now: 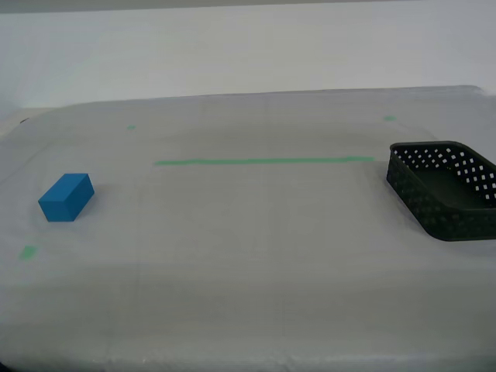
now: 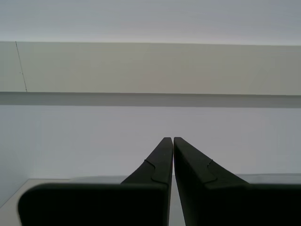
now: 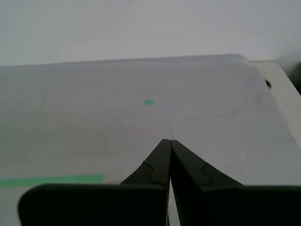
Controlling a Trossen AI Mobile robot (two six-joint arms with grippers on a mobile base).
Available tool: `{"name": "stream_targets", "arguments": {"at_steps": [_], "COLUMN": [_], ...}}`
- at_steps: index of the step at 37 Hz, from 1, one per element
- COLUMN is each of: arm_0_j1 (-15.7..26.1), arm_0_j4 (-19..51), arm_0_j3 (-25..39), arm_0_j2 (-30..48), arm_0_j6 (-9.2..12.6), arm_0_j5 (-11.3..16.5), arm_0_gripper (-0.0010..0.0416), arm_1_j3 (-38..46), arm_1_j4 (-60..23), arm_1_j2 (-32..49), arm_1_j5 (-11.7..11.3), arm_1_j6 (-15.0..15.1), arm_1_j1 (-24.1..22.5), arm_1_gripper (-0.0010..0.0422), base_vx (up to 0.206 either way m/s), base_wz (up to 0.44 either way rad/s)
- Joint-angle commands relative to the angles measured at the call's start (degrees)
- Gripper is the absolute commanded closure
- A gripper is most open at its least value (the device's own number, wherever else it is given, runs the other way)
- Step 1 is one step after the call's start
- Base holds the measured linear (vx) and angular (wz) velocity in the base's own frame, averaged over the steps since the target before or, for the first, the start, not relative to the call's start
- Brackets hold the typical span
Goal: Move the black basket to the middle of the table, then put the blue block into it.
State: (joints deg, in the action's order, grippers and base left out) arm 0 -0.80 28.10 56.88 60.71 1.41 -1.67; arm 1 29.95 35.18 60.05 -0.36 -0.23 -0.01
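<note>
Nothing is held at this moment. In the first wrist view, my first gripper [image 3: 169,141] is seen with its jaws pressed together and empty, raised over a bare stretch of the table [image 3: 94,141] near an end of the green tape line [image 3: 51,180], with a small green mark [image 3: 149,101] beyond it. In the second wrist view, my second gripper [image 2: 170,138] is likewise closed on nothing and is aimed at a pale wall, so neither task thing is shown at its jaws. Neither arm appears in the exterior view.

Along the table's front half, the blue block [image 1: 67,197] lies close to the table's edge at the exterior view's left, resting flat, just beyond a small green tape mark [image 1: 29,252]. About as far forward, the black basket [image 1: 444,188] sits at the edge on the exterior view's right, partly cut off by the frame, level with the far end of the tape line. The two are well apart, and the table's middle is unoccupied.

The task is judged not yet begun. The basket's low perforated wall offers little to grip; a shallow or off-centre pinch could let it tilt or slip, and a push instead could send it off the nearby edge. The closed jaws must be opened before descent, or the wall will be struck instead of straddled. The block, being small and near its own edge, could be knocked off by a misjudged approach.
</note>
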Motion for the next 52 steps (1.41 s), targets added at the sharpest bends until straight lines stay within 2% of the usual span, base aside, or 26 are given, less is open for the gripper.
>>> {"name": "stream_targets", "arguments": {"at_steps": [1, 15, 22, 28, 37, 46, 52], "arm_0_j1": [-0.02, -0.04, -0.31, -0.39, -0.79, -1.2, -2.25], "arm_0_j4": [5.16, 21.9, 29.83, 34.16, 41.99, 50.73, 53.44], "arm_0_j3": [2.82, 12.72, 18.01, 21.24, 26.08, 31.76, 33.77], "arm_0_j2": [1.53, 8.63, 12.35, 15.1, 20.11, 24.39, 25.11], "arm_0_j6": [-0.42, -0.5, -1.92, -2.97, -4.07, -4.46, -4.5], "arm_0_j5": [-0.22, -0.22, -0.2, -0.11, 3.63, 3.61, 2.6], "arm_0_gripper": [0.0406, 0.0406, 0.0406, 0.0406, 0.0406, 0.0406, 0.0406], "arm_1_j3": [0.02, 0.02, 0.02, 0.02, 0.02, 0.02, 0.02], "arm_1_j4": [0.17, 0.13, 0.11, 0.11, 0.11, 0.09, 0.09], "arm_1_j2": [-0.02, -0.02, -0.02, -0.02, -0.02, -0.02, -0.02], "arm_1_j5": [-0.04, -0.04, -0.04, -0.04, -0.04, -0.04, -0.04], "arm_1_j6": [0.09, 0.09, 0.09, 0.09, 0.09, 0.09, 0.09], "arm_1_j1": [-0.02, 0.0, -0.02, 0.0, -0.02, -0.02, 0.0], "arm_1_gripper": [0.0412, 0.0412, 0.0412, 0.0412, 0.0412, 0.0412, 0.0412], "base_vx": [0.0, 0.0, 0.0, 0.0, 0.0, 0.0, 0.0], "base_wz": [0.0, 0.0, 0.0, 0.0, 0.0, 0.0, 0.0]}}
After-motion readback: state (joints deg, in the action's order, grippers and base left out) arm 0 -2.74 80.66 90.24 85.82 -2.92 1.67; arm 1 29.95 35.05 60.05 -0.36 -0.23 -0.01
